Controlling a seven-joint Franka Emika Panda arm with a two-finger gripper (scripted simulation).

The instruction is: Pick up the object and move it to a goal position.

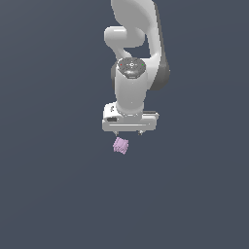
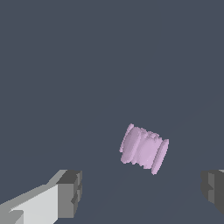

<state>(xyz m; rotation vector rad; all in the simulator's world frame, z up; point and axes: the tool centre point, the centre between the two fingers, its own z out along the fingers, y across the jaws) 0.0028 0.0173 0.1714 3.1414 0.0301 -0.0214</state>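
The object (image 1: 121, 145) is a small pale lilac ribbed piece lying on its side on the dark grey floor. It sits just below the white gripper (image 1: 129, 133) in the exterior view, slightly towards that view's left. In the wrist view the object (image 2: 144, 148) lies between and beyond the two dark fingertips (image 2: 70, 192), about midway between them. The gripper (image 2: 142, 192) is open and empty, with its jaws wide apart and clear of the object.
The white arm (image 1: 131, 58) rises behind the gripper in the exterior view. The plain dark grey floor (image 1: 58, 194) fills both views. No other objects show.
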